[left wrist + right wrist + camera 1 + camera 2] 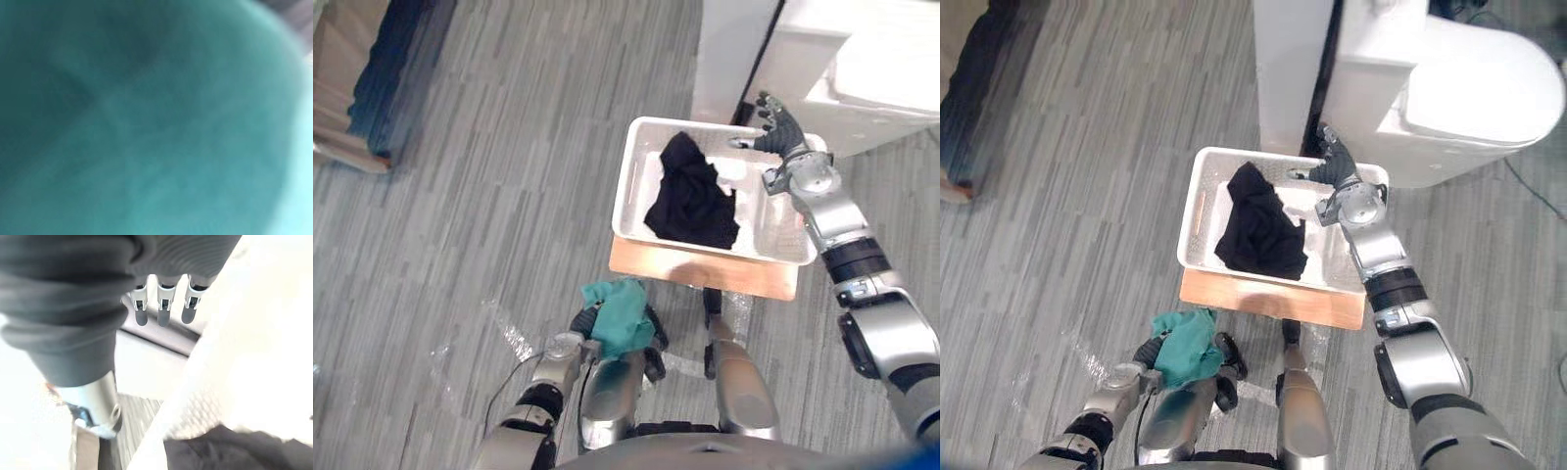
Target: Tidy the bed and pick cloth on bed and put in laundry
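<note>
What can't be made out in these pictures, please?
- Left hand: its hold is buried under the teal cloth in the eye views and the left wrist view.
- Basket floor: partly covered by the black cloth.
- Right hand: whether it touches the basket rim is too small to tell.

Left hand [584,323] mostly buried under green cloth [622,315]; cloth blurred in left wrist view; wooden stand [705,271] mostly under basket [631,168].

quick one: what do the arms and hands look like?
Right arm and left arm: silver-grey rounded segments, black bands at the joints. Right hand: dark ribbed cover over back and wrist, silver fingers with dark tips. Left hand: same dark cover.
</note>
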`<state>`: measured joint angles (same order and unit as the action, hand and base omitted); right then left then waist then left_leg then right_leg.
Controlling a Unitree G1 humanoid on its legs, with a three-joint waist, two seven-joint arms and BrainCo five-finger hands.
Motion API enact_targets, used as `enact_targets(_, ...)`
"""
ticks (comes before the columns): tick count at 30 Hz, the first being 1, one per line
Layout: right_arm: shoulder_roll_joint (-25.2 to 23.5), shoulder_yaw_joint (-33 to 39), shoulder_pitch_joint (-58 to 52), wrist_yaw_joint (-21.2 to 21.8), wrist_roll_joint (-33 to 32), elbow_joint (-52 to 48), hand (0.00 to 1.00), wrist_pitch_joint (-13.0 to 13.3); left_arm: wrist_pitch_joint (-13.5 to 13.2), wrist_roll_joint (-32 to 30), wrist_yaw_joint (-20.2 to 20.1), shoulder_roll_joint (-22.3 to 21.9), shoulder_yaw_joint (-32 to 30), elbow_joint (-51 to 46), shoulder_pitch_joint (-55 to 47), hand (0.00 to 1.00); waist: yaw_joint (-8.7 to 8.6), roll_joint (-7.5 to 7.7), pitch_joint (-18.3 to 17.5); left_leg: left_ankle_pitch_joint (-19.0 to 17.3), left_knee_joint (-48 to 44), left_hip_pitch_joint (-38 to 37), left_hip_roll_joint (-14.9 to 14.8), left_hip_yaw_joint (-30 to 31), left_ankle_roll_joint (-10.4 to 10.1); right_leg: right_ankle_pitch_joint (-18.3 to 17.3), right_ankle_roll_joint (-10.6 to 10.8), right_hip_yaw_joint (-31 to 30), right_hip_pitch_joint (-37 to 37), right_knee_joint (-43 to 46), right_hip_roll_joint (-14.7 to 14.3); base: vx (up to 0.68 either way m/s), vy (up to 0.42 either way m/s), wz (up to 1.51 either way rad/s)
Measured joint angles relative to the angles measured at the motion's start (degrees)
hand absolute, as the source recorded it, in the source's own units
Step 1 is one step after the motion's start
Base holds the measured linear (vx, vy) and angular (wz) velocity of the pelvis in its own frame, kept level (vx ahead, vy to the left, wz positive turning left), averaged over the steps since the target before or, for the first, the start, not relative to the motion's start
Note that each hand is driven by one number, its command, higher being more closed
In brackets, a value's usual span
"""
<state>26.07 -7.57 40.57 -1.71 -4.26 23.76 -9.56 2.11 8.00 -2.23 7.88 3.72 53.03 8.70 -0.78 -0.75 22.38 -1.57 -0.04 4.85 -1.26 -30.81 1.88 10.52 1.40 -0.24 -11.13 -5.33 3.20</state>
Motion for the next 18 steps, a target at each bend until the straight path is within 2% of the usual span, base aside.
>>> enact_targets(1, 0.1, 1.1, -3.0, 0.1, 0.0, -1.4, 0.0, -0.1, 0.1, -0.8, -0.1, 0.0, 0.0, 0.0, -1.5, 1.0, -0.16, 1.02, -2.0, 0.0, 0.0, -0.3, -0.2, -0.1, 0.0, -0.2, 0.0, 0.0, 0.1, 0.0, -0.2, 0.09, -0.013, -0.06)
enact_targets(5, 0.8, 4.3, -11.4, 0.4, 0.2, -7.6, 0.0, -0.1, 0.9, -3.0, -0.4, -0.1, -0.6, 0.1, -6.0, 1.0, -1.39, 2.84, -7.0, -0.4, 1.4, -3.1, -0.4, -0.7, -0.6, -1.3, 0.0, -0.5, 2.2, 0.0, -0.9, 0.09, 0.013, -0.09)
enact_targets(8, 1.3, 8.3, -16.3, 0.2, 0.5, -11.6, 0.0, -0.8, 1.5, -3.1, -0.3, -0.3, -1.9, 0.1, -9.0, 1.0, -1.8, 3.09, -10.9, -0.7, 2.7, -4.9, -0.3, -2.0, -1.2, -2.0, 0.0, -1.6, 2.8, 0.3, -1.3, 0.09, 0.036, -0.2)
enact_targets(10, 1.7, 12.7, -18.5, -0.4, 0.5, -11.2, 0.0, -2.0, 2.0, -3.1, -0.3, -0.5, -2.3, 0.1, -10.2, 1.0, -2.06, 2.92, -12.3, -0.7, 3.5, -6.4, -0.1, -2.5, -1.3, -2.4, 0.2, -2.1, 3.8, 0.4, -1.4, 0.06, 0.047, -0.16)
enact_targets(14, 2.1, 19.8, -20.9, -1.4, 0.4, -2.9, 0.0, -4.6, 2.7, -3.1, -0.1, -0.7, -2.9, 0.2, -12.1, 1.0, -3.12, 2.91, -14.3, -0.8, 4.4, -8.1, 0.3, -3.2, -1.4, -3.4, 0.3, -2.6, 4.2, 1.4, -1.4, 0.03, 0.042, -0.09)
enact_targets(18, 2.6, 24.5, -23.8, -0.7, -0.1, 8.0, 0.0, -5.1, 2.7, -3.0, 0.1, -0.8, -3.3, 0.3, -12.9, 1.0, -3.25, 2.65, -15.9, -0.8, 5.0, -8.9, 0.5, -3.2, -1.4, -3.8, 0.4, -2.6, 4.7, 1.6, -1.4, 0.0, 0.008, -0.01)
